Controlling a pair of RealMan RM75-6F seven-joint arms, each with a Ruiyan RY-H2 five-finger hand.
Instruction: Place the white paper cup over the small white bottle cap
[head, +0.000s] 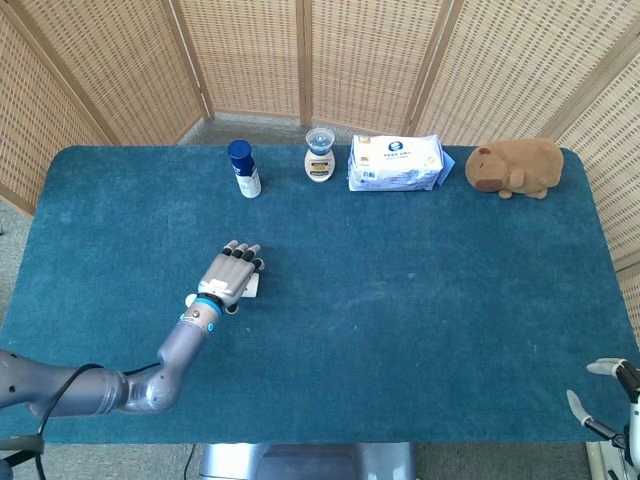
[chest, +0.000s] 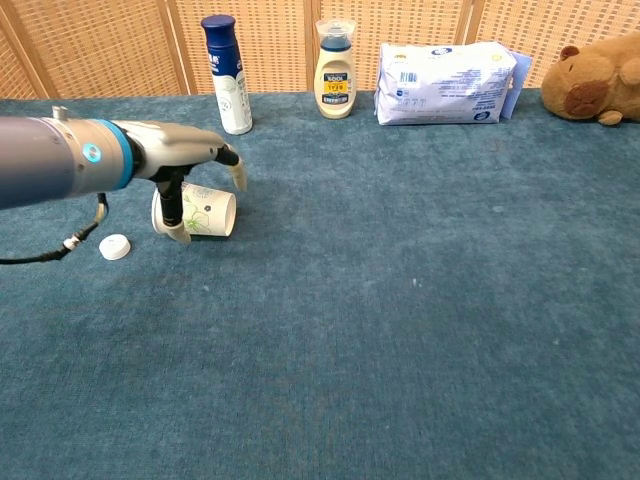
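Task judged early: blue carpeted bench (chest: 400, 330) carrying all items, nothing yet covered. Along far edge, well apart from the work area: white wipes packet (chest: 445, 68), brown plush animal (chest: 595, 88), blue-capped white spray bottle (chest: 226, 74), cream bottle with clear cap (chest: 335, 70). Left hand (chest: 190, 170) reaching out over white paper cup with green print (chest: 205, 210), which lies on its side near the left of the bench, mouth facing the robot's left, base to the right. Fingers (chest: 176, 215) spread and straddling the cup, thumb down in front of its mouth end, others arched over its top toward the base; no firm closure visible, cup resting on the bench, so grasp read as being set up, not made. Small white bottle cap (chest: 115, 246) flat on the bench just beside the cup's mouth, toward the near-left, not touching it. Left to do, by judgement: close on cup, lift, turn mouth down, lower over cap. Chest view alone shows cup lying sideways, thumb position and whole cap; in head view left hand (head: 231, 279) covers nearly all of the cup and hides the cap partly. Head view alone shows right hand (head: 612, 400) at lower right corner off the bench edge, mostly cut off; holding nothing visible, fingers standing apart.
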